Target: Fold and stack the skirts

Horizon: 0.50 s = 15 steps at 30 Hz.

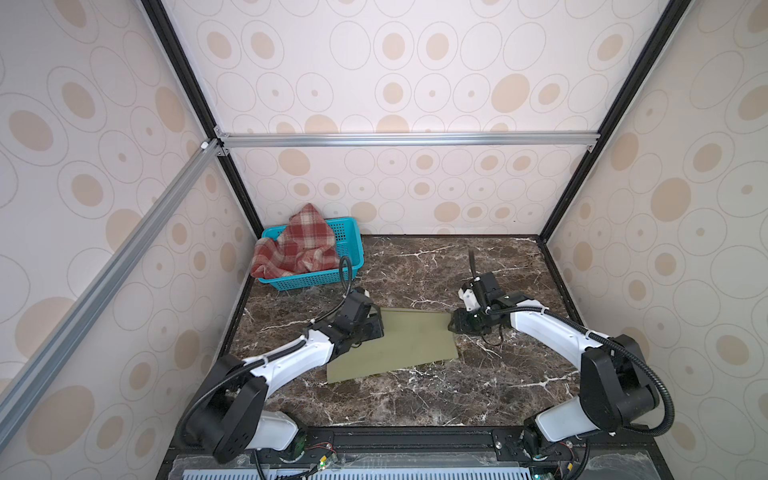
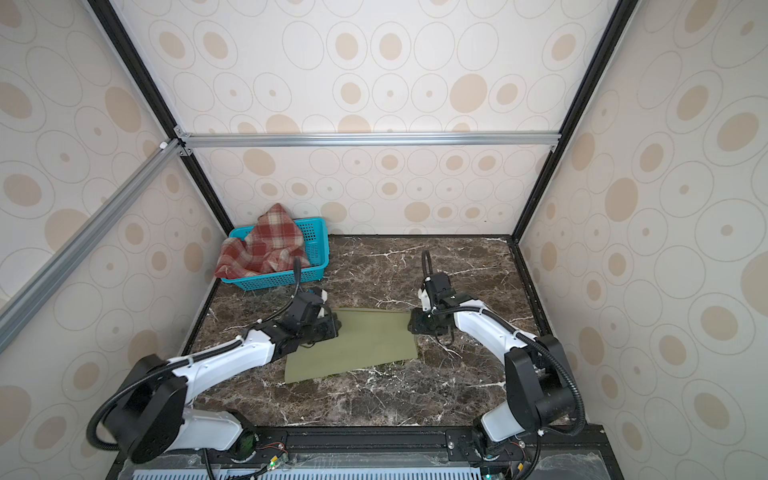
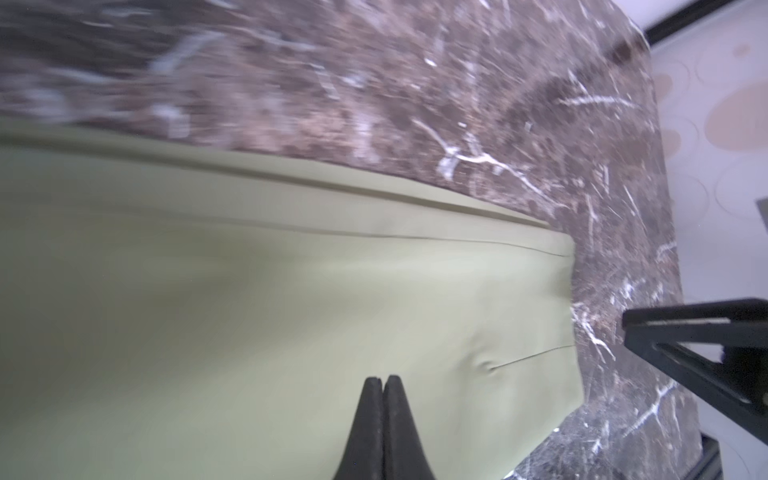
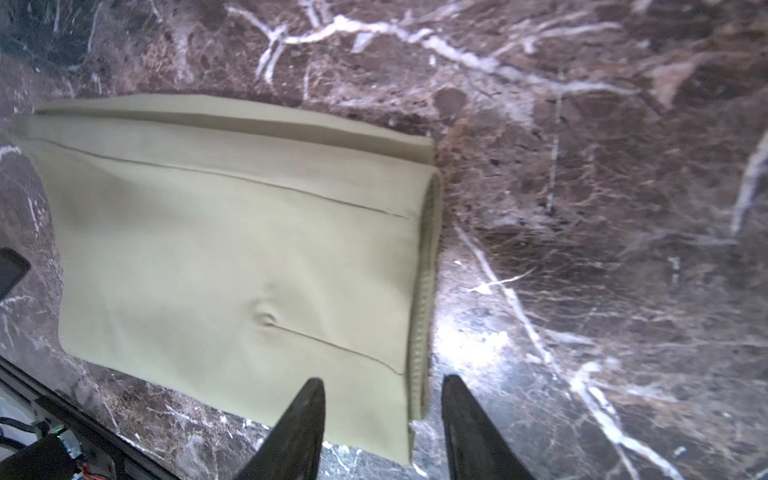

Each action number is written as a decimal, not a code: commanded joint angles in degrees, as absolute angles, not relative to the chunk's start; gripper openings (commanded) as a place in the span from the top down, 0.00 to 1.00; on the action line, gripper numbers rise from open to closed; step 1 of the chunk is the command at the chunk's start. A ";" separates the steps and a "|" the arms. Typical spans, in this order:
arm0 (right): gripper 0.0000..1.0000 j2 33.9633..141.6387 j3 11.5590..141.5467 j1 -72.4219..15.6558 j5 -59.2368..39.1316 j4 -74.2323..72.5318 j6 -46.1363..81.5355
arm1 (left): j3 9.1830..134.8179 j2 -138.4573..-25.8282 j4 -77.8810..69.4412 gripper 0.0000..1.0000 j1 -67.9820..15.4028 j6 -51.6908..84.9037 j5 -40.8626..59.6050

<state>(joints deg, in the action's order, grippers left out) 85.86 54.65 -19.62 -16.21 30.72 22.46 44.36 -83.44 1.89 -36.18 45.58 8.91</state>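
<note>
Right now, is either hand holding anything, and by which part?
Nothing is held. The left hand is shut empty over the olive skirt; the right hand is open.

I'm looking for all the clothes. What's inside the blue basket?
A red checked skirt lies bunched inside the basket, with one side spilling over the rim. It covers the bottom, so anything beneath it cannot be seen.
</note>
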 commanded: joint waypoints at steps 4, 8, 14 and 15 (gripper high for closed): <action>0.51 88.02 52.35 -17.11 -23.38 28.45 21.08 | 54.37 -97.17 -6.45 1.00 -42.33 43.72 14.71; 0.50 89.37 50.48 -16.37 -26.33 24.63 22.33 | 59.28 -104.23 -8.63 1.00 -44.59 44.20 16.65; 0.48 92.18 49.52 -16.35 -27.49 21.42 22.98 | 62.75 -109.01 -7.38 1.00 -45.66 43.48 16.63; 0.48 92.68 49.48 -16.36 -27.85 21.02 22.97 | 62.75 -109.36 -7.37 1.00 -45.70 43.50 16.74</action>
<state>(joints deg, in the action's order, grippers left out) 91.37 49.93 -16.62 -26.00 23.18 22.81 60.66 -108.73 -6.83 -45.28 44.60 16.29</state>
